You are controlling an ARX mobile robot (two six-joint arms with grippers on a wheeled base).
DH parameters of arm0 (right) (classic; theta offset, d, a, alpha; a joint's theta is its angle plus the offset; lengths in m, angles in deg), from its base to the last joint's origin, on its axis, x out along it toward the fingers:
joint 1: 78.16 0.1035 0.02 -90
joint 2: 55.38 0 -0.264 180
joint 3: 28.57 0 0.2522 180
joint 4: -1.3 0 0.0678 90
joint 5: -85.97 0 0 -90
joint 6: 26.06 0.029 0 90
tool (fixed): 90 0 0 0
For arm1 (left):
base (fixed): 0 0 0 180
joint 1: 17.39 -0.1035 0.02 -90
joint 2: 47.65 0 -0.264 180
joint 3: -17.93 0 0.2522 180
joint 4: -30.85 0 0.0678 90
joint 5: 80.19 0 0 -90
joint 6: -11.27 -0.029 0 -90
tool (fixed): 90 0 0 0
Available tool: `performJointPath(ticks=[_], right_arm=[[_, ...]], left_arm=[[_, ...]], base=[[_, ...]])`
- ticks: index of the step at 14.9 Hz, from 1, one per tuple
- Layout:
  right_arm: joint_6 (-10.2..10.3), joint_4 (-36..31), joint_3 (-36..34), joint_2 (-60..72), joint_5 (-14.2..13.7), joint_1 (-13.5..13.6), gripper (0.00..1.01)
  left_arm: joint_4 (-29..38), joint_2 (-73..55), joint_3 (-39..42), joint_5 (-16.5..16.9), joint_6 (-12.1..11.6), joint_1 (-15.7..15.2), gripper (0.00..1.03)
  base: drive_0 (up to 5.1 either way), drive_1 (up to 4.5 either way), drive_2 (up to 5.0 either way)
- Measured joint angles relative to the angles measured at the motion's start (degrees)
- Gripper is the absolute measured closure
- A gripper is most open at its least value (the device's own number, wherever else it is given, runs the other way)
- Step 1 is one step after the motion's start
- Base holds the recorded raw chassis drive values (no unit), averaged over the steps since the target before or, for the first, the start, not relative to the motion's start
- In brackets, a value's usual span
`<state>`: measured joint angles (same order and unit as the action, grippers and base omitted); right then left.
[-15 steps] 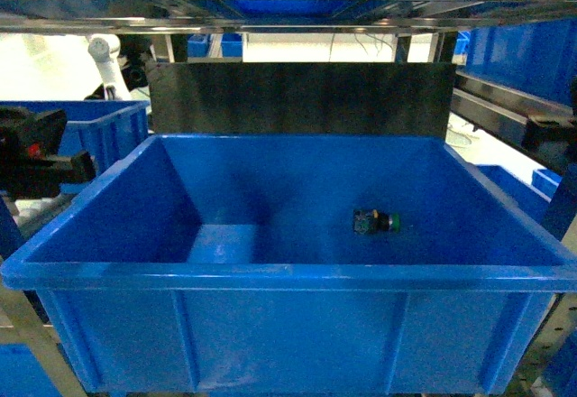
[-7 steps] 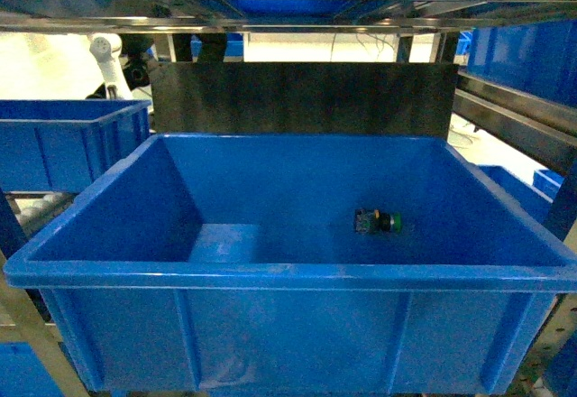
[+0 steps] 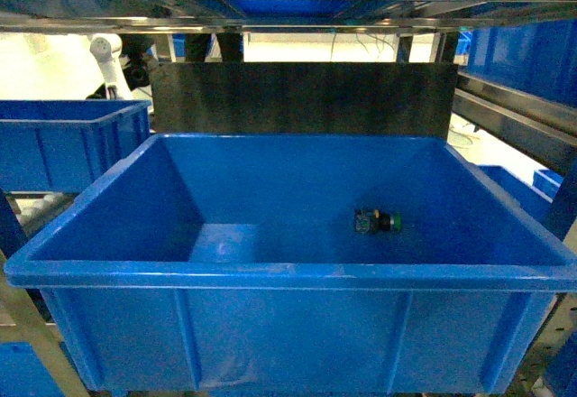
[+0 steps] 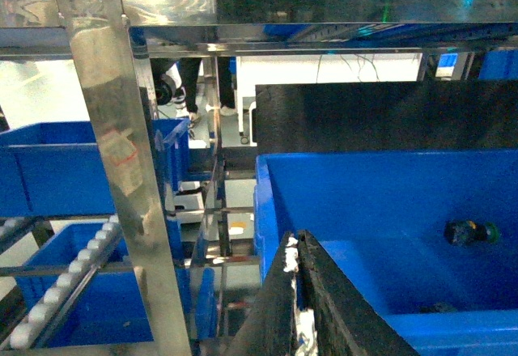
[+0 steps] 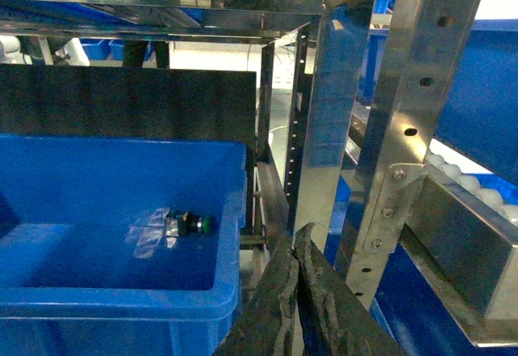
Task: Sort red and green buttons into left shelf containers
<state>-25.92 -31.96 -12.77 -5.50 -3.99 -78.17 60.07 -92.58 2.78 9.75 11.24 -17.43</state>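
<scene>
- Right gripper (image 5: pixel 296 291) sat nearest, outside the large blue bin (image 3: pixel 288 275) past its right wall; fingers (image 5: pixel 279 307) pressed together, empty.
- Left gripper (image 4: pixel 298 291) hung at the bin's left front corner; fingers likewise together, empty.
- Green button (image 3: pixel 377 222) lay on its side on the bin floor, right of centre, long axis left-right, green head toward the right wall.
- Judgement: right arm was nearer; button lay forward-left of its fingers, over the rim.
- No red button visible.
</scene>
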Motion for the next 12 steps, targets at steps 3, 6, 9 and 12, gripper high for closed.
performJointPath(ticks=[3,6,9,12], right_arm=[[0.0,13.14,-1.29,-15.3,0.0,0.0,0.99],[0.0,18.88,-1.31,-21.49,0.0,0.0,0.99],[0.0,23.56,-1.33,-26.36,0.0,0.0,0.99],[0.0,27.36,-1.33,-30.36,0.0,0.0,0.99]], left_arm=[[-13.22,14.69,0.55,0.04,0.0,0.04,1.01],[-18.18,19.91,0.55,0.04,0.0,0.04,1.01],[-22.45,24.37,0.55,0.04,0.0,0.04,1.01],[-25.68,27.78,0.55,0.04,0.0,0.04,1.01]], base=[[0.0,0.0,0.0],[0.0,0.0,0.0],[0.0,0.0,0.0],[0.0,0.0,0.0]])
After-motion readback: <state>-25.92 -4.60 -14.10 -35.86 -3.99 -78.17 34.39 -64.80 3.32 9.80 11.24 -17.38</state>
